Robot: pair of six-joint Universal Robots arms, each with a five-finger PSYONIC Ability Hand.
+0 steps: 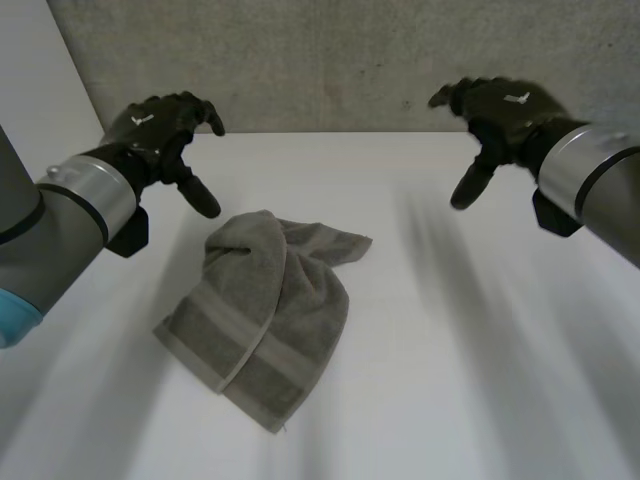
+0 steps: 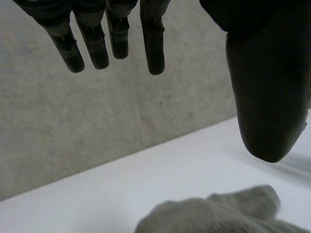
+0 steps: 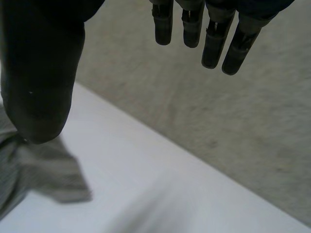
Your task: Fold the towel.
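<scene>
the grey towel (image 1: 262,310) is seen bunched on the white bench (image 1: 480,350), nearer the left robot hand (image 1: 160,130) than the right robot hand (image 1: 495,110). both are held above the bench, fingers spread, nothing grasped. the towel is judged soft, limp and light, best pinched at the corners of its banded edge.

A white table (image 1: 480,350) bears one grey towel (image 1: 262,312), seemingly loosely folded
</scene>
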